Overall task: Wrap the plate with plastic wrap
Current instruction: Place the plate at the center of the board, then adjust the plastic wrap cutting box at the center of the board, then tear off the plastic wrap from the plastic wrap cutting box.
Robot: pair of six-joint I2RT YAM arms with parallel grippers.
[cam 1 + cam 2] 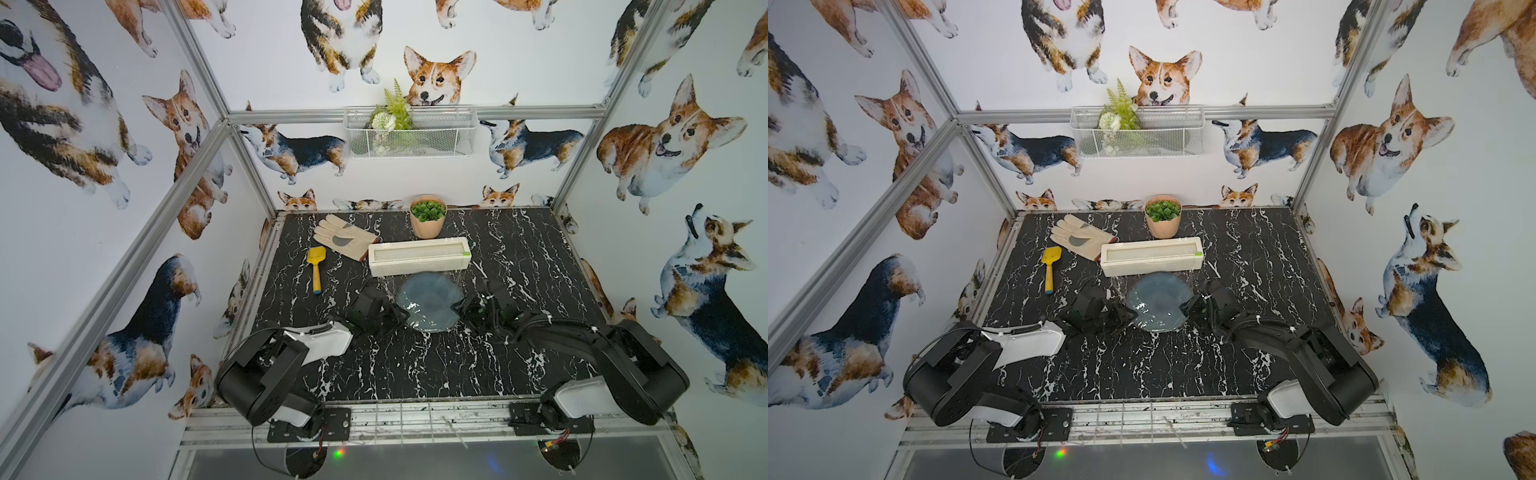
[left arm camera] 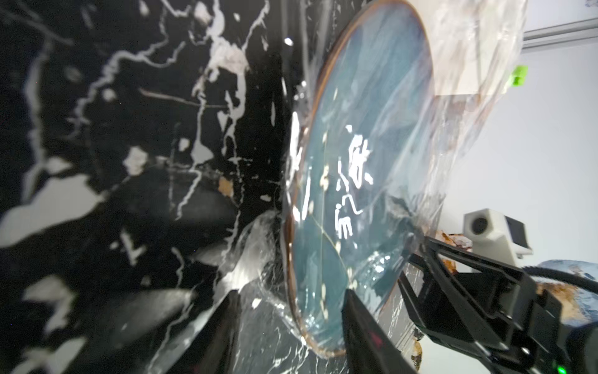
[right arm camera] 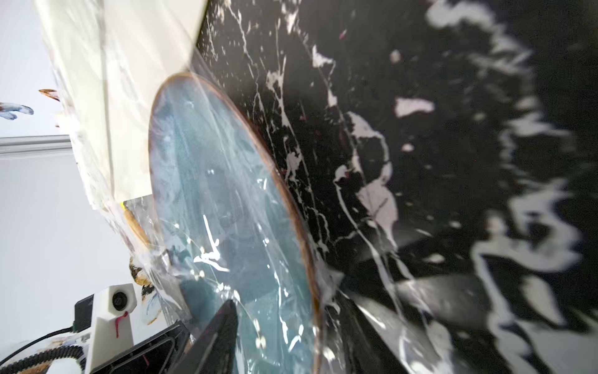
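The blue-grey plate (image 1: 430,299) lies flat on the black marble table (image 1: 415,365), just in front of the cream dispenser box (image 1: 419,259). Plastic wrap (image 2: 469,64) runs from the box across the plate's face, crinkled and glossy, and bunches beyond the rim (image 3: 326,285). My left gripper (image 2: 291,311) is open at the plate's near-left edge (image 1: 402,313), one finger over the plate and one on the table side, with rim and film between them. At the near-right edge (image 1: 458,309) my right gripper (image 3: 291,319) straddles the rim the same way, also open.
Behind the box stand a peach plant pot (image 1: 428,216) and a beige glove (image 1: 345,239). A yellow trowel (image 1: 316,268) lies to the left. A wire basket (image 1: 409,131) hangs on the back wall. Metal frame posts edge the table.
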